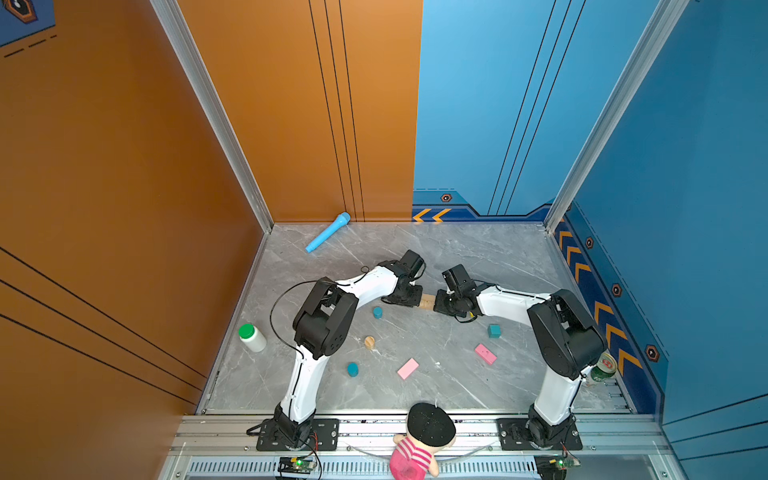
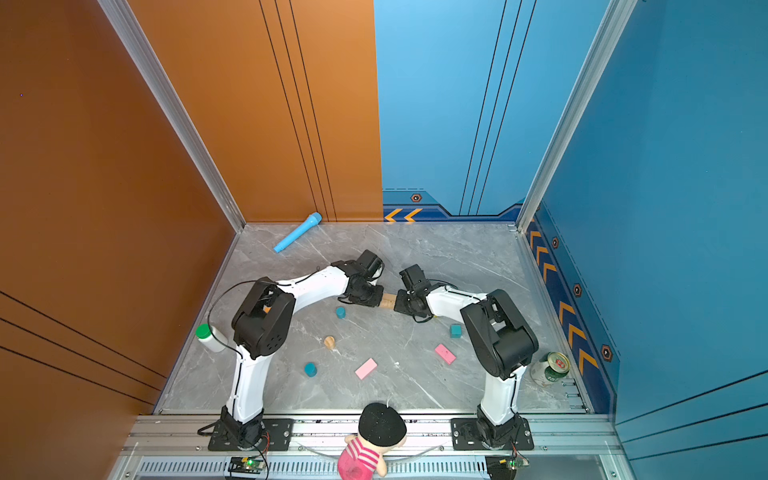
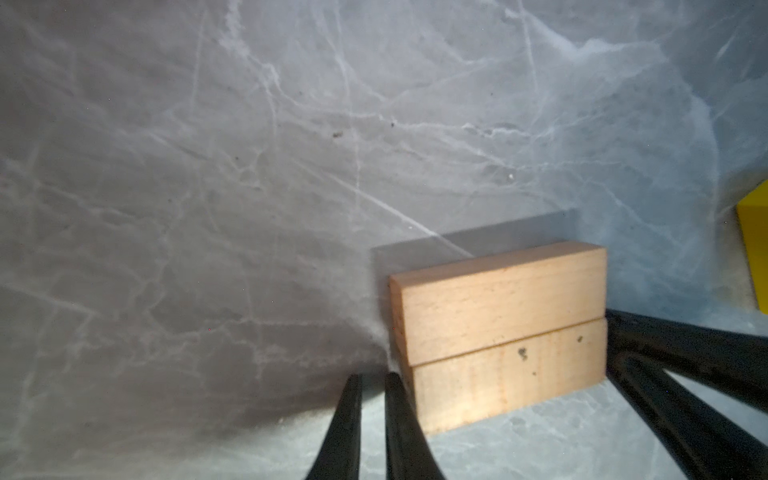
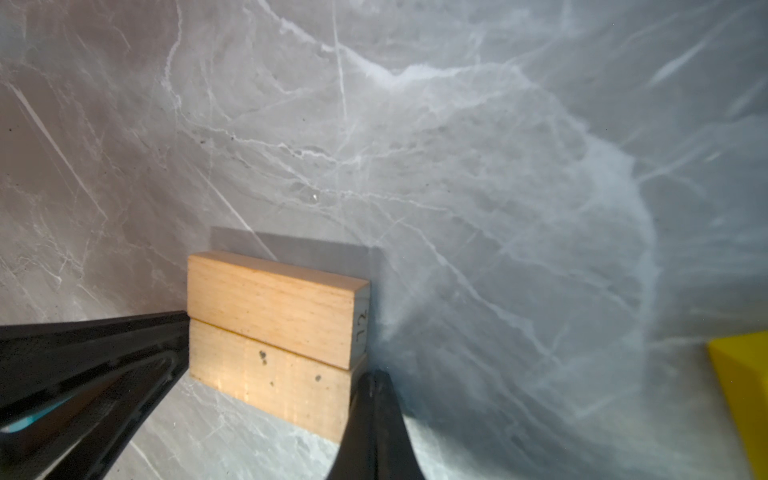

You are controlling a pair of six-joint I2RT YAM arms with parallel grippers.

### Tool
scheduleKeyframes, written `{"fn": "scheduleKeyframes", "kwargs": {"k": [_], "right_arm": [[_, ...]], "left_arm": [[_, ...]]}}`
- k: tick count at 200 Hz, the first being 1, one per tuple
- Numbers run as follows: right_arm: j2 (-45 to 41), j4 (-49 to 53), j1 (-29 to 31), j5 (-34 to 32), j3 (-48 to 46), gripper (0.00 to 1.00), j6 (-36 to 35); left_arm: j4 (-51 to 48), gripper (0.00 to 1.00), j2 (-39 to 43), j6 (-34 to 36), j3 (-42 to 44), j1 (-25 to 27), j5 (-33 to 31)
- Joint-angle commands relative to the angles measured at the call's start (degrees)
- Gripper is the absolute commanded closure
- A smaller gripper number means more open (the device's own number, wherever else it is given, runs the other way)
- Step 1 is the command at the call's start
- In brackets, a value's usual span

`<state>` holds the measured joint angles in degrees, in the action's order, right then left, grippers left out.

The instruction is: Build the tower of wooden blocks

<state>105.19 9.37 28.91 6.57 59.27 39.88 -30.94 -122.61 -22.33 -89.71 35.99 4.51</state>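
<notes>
Facing each other over the middle of the grey marble table (image 1: 436, 390), the two arms have a pair of tan bars (image 1: 428, 300) between them, just above the centre of the floor in both top views. The left gripper (image 1: 417, 300) is at one end of the pair. Its fingers (image 3: 349, 415) stand a narrow slit apart with bare table between them, nothing clamped, and one finger touches the end of the nearer bar. The right gripper (image 1: 438, 305) is at the opposite end, jaws pressed together and holding nothing, its tip right against the corner of that same bar.

The two bars sit long side to long side with their ends nearly flush. Whether one rests on the other, I cannot tell. A yellow block (image 4: 739, 395) shows at the edge of both wrist views, near the bars but not touching.

The other wood blocks lie loose lower in the frame:
- a blue cylinder (image 1: 377, 312) just below the left gripper
- a tan cylinder (image 1: 369, 342) under that
- a second blue cylinder (image 1: 353, 369) further down
- a pink bar (image 1: 408, 368) at lower centre
- a second pink bar (image 1: 485, 353) to its right
- a teal cube (image 1: 494, 331) just above that one

A blue toy microphone (image 1: 328, 237) lies at upper left by the back wall. A white bottle (image 1: 252, 337) stands at the left edge and a can (image 1: 602, 368) is on the right behind the right arm. A doll (image 1: 419, 444) is on the rail at the bottom.
</notes>
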Motion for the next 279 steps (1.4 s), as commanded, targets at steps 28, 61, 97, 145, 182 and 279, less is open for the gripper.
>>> {"fn": "scheduleKeyframes", "kwargs": {"k": [28,61,97,145,182,279], "right_arm": [[0.31,4.24,-0.86,-0.53,-1.08,1.00,-0.40],[-0.43,4.25,-1.31,-0.67,-1.52,1.00,-0.42],[-0.69,4.35,-2.17,-0.76,-1.43,1.00,-0.73],[0.78,5.54,-3.31,-0.86,1.17,1.00,-1.80],[3.43,6.10,-3.33,0.19,4.05,1.00,-2.30],[7.64,7.62,-2.36,0.77,7.95,1.00,-3.12]], "left_arm": [[-5.35,0.91,-4.50,0.35,3.04,-1.00,-2.82],[-5.36,0.97,-3.42,0.27,3.88,-1.28,-3.37],[-5.31,1.00,-3.20,0.18,4.15,-1.53,-3.81],[-5.34,1.00,-3.09,0.18,4.42,-1.79,-4.06],[-5.33,1.00,-3.06,0.19,4.72,-2.07,-4.29],[-5.36,1.00,-2.87,-0.08,5.50,-2.97,-4.60]]}}
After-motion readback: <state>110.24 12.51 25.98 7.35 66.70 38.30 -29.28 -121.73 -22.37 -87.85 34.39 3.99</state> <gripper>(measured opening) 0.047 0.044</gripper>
